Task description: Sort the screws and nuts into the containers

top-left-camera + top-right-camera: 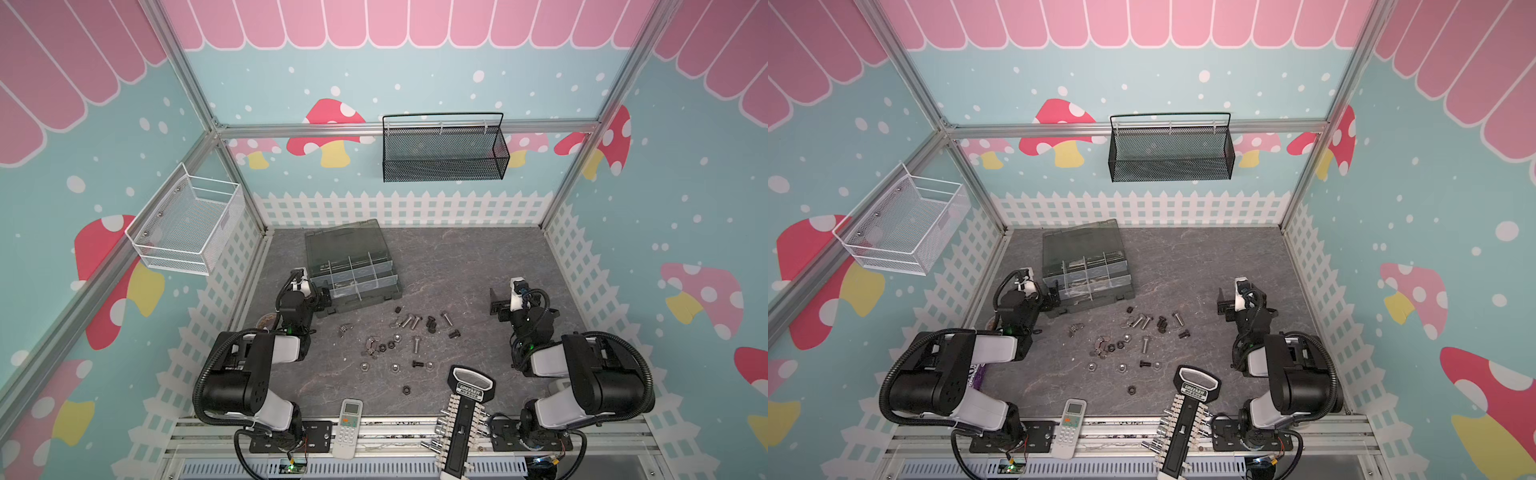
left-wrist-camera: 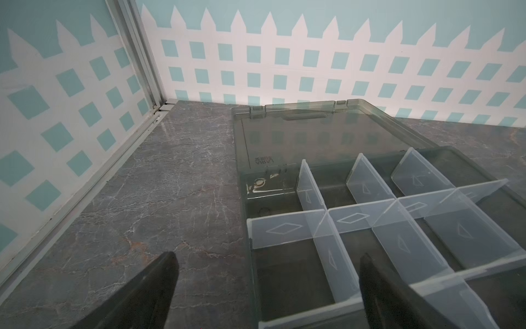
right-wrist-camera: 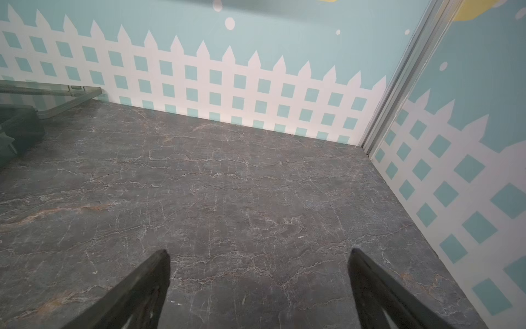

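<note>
in both top views i see the screws (image 1: 416,345) (image 1: 1145,344) and nuts (image 1: 365,366) (image 1: 1091,366) lying loose on the grey table (image 1: 457,257), silver and black mixed, scattered in the middle between my two arms. the box (image 1: 361,303) (image 1: 1096,305) sits just behind and left of that pile. its lid (image 1: 345,239) is folded open at the back and its compartments (image 1: 362,274) face up. my left gripper (image 1: 325,301) (image 1: 1054,301) is at the box's near left corner and my right gripper (image 1: 495,303) (image 1: 1222,305) hangs over bare table, well right of the pile. a remote (image 1: 348,424) and a socket rack (image 1: 462,419) lie at the front edge.

in the left wrist view the left gripper (image 2: 267,255) is spread wide with nothing gripped. one of its fingers (image 2: 153,287) is over the table outside the box and the other is above a near compartment, with the box's side wall in the gap between them. pale dividers (image 2: 355,219) split the compartments (image 2: 293,279). a faint ring shape in a far compartment may be a nut or only a reflection; i cannot tell.

in the right wrist view the right gripper (image 3: 259,252) is also spread wide and carries nothing, with only table (image 3: 227,171) between and ahead of its fingers (image 3: 142,284). a corner of the box (image 3: 20,128) and its lid (image 3: 71,94) shows at the edge.
</note>
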